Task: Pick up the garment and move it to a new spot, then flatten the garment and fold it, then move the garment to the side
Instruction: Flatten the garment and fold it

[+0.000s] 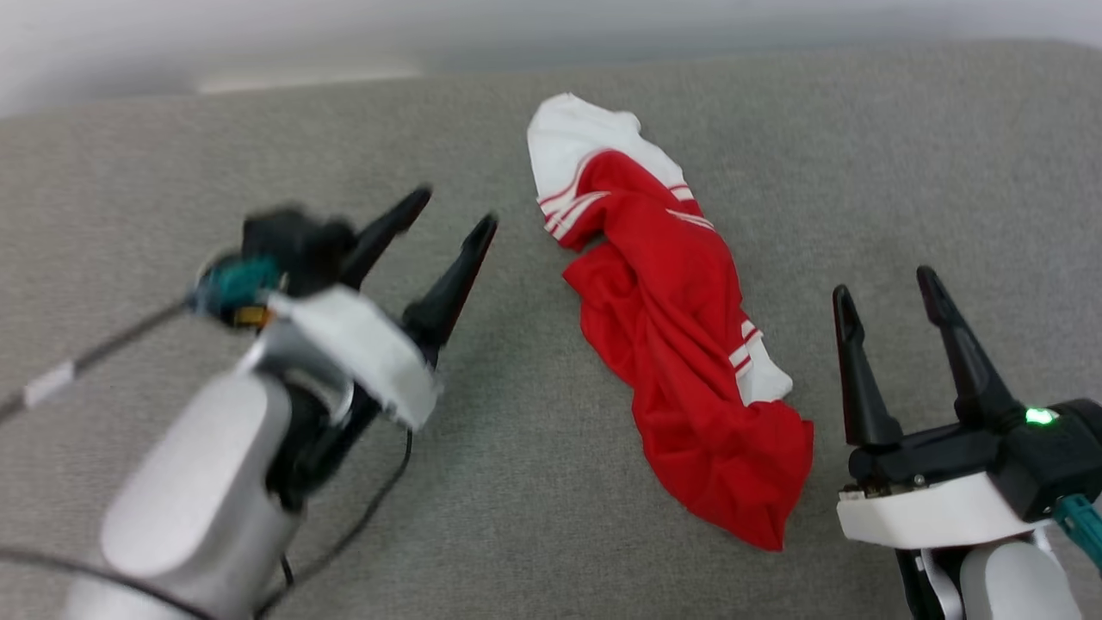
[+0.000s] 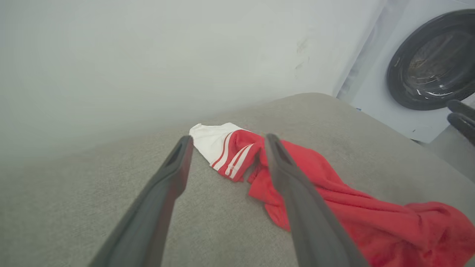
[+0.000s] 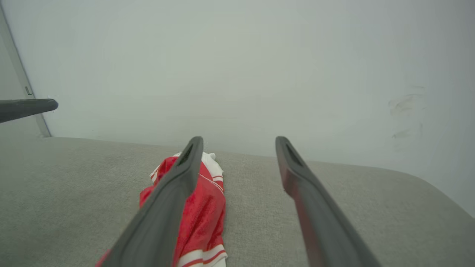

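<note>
Lower left, the left gripper [image 1: 456,207] is showing tapered black fingers [image 1: 448,288], a white collar [image 1: 362,353], a silver forearm [image 1: 198,491] and thin black cables [image 1: 366,512] — perhaps a teal plug [image 1: 237,284], blurred. Lower right, the right gripper [image 1: 884,284] is glowing with a green light [image 1: 1040,417].

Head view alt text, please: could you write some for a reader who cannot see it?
A crumpled red garment with white sleeves lies on a grey fabric surface. The open left gripper and open right gripper flank it, neither touching it.

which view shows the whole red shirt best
The head view: the garment lies whole, crumpled, on the grey surface. The left wrist view crops its red end at the frame edge; in the right wrist view a pincer finger hides much of it.
</note>
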Tool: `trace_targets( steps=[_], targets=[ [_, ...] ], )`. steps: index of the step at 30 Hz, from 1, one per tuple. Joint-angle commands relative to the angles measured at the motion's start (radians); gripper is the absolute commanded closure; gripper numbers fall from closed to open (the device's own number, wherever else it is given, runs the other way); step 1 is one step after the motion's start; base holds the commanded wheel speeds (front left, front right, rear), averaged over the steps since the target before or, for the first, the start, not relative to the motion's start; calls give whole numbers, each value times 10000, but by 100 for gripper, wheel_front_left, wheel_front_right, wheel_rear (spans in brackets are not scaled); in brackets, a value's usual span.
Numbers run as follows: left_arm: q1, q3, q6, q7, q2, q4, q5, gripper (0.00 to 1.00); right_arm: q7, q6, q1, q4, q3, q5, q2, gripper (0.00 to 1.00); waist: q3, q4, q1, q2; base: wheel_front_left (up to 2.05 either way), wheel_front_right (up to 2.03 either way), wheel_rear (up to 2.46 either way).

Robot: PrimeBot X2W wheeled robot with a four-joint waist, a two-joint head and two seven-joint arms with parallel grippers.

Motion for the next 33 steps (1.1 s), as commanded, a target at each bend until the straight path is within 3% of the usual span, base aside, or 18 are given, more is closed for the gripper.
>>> trace_targets(
  steps=[1, 4, 9, 15, 23, 32, 33],
  targets=[
    [-737, -288, -7, 436, 319, -30, -266, 0, -17, -7, -226, -89, 8, -7, 25, 0, 823, -413, -1, -1, 0, 0, 0],
    [-2704, -1093, 4, 1795, 1133, 220, -861, 0, -17, -10, -590, -233, 4, 139, 26, 0, 1482, -798, -1, -1, 0, 0, 0],
    [-5446, -2009, 3, 4028, 1879, 1219, -1884, 0, -17, -7, -935, -331, -57, 534, 28, 0, 2298, -1420, -1, -1, 0, 0, 0],
    [-7378, -2553, 2, 6653, 1750, 3034, -2963, 0, -17, -7, -1080, -267, -21, 857, 23, 0, 2829, -1918, -1, -1, 0, 0, 0],
    [-7745, -2567, 544, 7674, 1060, 4898, -3461, 0, -16, -7, -1245, -306, 42, 1043, 25, 0, 3139, -2203, -1, -1, 0, 0, 0],
    [-7693, -3759, 327, 8106, 1073, 6101, -2481, 0, -16, -7, -1313, -420, 29, 1108, 25, 0, 3498, -2245, -1, -1, 0, 0, 0],
    [-7618, -3886, 281, 8173, 1042, 6179, -2463, 13, -16, -7, -1318, -410, 27, 1098, 25, 0, 3513, -2221, -1, -1, 0, 0, 0]
  ],
)
